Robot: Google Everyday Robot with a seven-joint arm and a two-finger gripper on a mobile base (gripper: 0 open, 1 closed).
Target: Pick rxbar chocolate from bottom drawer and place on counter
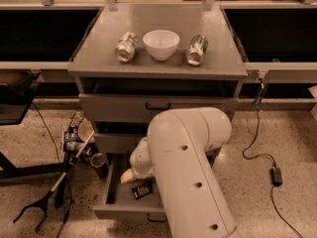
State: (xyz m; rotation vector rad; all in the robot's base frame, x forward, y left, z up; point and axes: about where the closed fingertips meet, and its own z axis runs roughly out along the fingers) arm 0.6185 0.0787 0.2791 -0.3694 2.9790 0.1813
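The bottom drawer is pulled open below the two upper grey drawers. The rxbar chocolate, a small dark bar with pale print, lies flat on the drawer floor near its front. My gripper reaches down into the drawer from the big white arm. Its pale tip sits just up and left of the bar, and I cannot tell if it touches the bar. The counter is the grey cabinet top.
On the counter a white bowl stands between two shiny cans lying on their sides. A reacher tool and clutter lie on the floor left of the cabinet. A cable and adapter lie on the right.
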